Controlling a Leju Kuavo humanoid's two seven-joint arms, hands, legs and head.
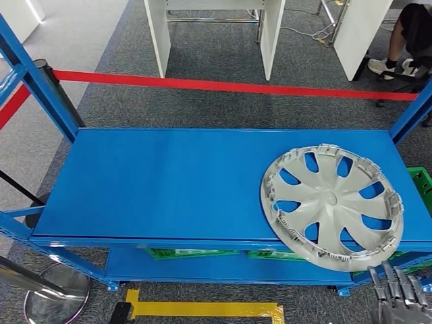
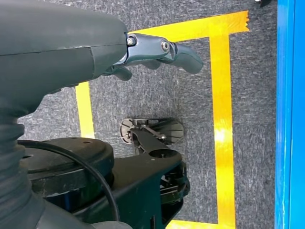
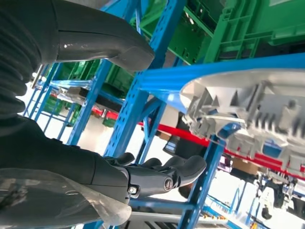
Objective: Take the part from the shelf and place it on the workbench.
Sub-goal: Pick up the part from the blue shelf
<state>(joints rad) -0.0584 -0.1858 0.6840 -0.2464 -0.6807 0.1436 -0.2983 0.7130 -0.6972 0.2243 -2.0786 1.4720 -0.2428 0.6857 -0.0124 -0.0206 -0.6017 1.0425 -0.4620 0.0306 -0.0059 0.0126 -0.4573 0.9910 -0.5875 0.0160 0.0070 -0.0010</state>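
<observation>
Grey carpet [image 1: 214,61] ran behind your blue shelf [image 1: 168,182], with a red barrier tape [image 1: 229,86] stretched across beyond it and white table legs [image 1: 270,30] further back. At the shelf's left end stood a blue upright [image 1: 40,84]; a chrome stanchion base [image 1: 56,293] sat on the floor below the left front corner. Yellow floor tape [image 1: 204,310] lay in front of the shelf.

Your left hand [image 2: 158,52] hung over the carpet inside the yellow tape outline, fingers loosely extended and apart, holding nothing.

Toward the shelf's right end lay the part, a silver hubcap [image 1: 332,202], inner side up, its near rim overhanging the front edge. Green crates [image 1: 194,253] showed on the lower level.

Your right hand [image 1: 399,297] sat just below and in front of the right front corner, near the hubcap's overhanging rim but not touching it; fingers [image 3: 179,169] extended, thumb spread apart, empty.
</observation>
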